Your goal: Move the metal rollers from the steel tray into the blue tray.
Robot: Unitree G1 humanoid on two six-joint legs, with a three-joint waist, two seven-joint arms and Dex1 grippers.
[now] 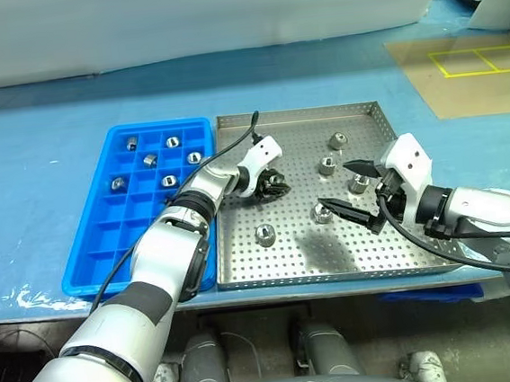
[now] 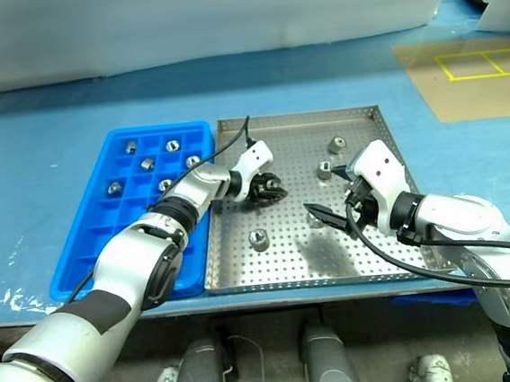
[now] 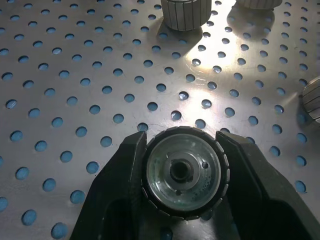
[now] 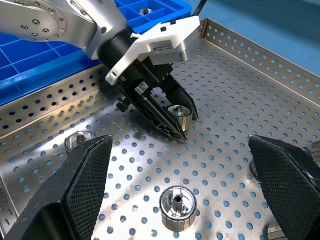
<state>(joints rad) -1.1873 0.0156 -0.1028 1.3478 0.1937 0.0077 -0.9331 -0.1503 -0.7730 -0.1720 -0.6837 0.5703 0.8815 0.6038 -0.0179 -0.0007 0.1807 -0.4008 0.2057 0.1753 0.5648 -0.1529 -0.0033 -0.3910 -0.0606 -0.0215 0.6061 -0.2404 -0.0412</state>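
The steel tray lies in the middle of the blue table, with the blue tray against its left side. My left gripper reaches into the steel tray's left half, shut on a metal roller that rests on the perforated floor. Several loose metal rollers lie in the steel tray, one near the front and one near the back. Several more sit in the blue tray's far compartments. My right gripper hovers open over the steel tray's right half with nothing between its fingers.
A brown mat with yellow lines lies at the back right of the table. A white board runs along the back. Both trays sit close to the table's front edge, and the blue tray's near compartments hold nothing.
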